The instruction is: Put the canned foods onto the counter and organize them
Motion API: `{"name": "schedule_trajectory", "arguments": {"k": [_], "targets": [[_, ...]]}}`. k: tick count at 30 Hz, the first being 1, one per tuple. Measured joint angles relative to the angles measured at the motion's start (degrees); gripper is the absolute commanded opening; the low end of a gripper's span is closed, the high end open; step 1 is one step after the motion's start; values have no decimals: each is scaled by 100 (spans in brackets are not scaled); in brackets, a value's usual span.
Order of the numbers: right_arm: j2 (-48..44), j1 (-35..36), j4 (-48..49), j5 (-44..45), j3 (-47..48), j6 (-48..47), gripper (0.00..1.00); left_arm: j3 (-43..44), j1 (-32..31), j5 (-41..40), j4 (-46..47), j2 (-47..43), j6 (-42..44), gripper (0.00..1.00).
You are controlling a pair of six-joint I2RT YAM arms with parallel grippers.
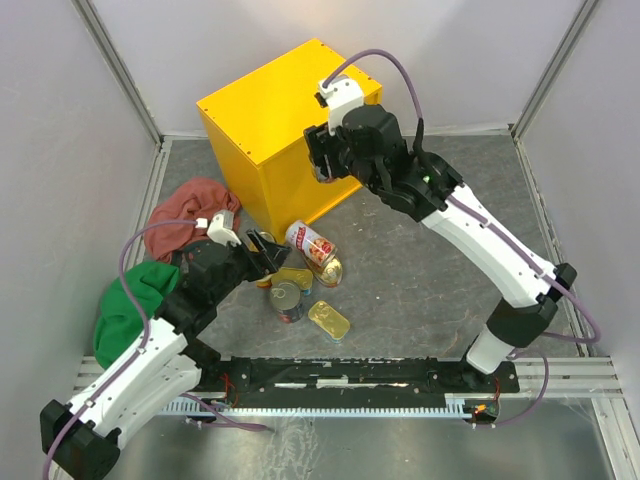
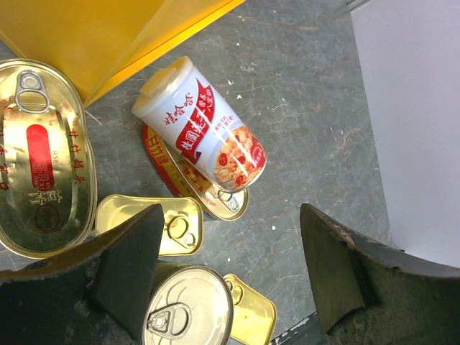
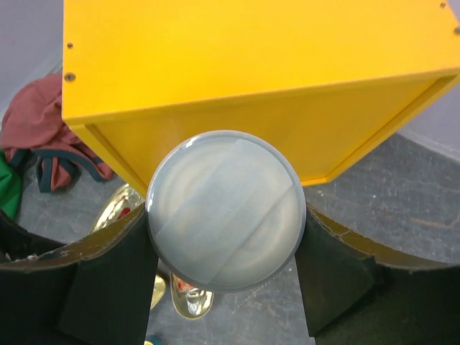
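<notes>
We see the right gripper's [image 3: 226, 279] fingers [image 3: 108, 280] closed against both sides of a tall white-topped can [image 3: 226, 208]. It is held off the floor in front of the yellow counter's [image 3: 251, 50] side face, not on its top. We see the left gripper's [image 2: 230, 266] fingers spread wide with nothing between them. It hangs above the floor cluster, where a second tall can [image 2: 205, 129] lies across an oval gold tin [image 2: 224, 200], with a round can [image 2: 190, 309] near.

Chinese characters on red-labelled can [image 2: 201, 126], oval tin [image 2: 43, 158]
</notes>
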Motion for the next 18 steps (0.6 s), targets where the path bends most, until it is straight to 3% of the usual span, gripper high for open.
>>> {"name": "schedule_trajectory", "arguments": {"k": [18], "targets": [[1344, -496, -323, -52, 2789, -372, 5, 46, 0, 94, 0, -26, 168, 82]]}}
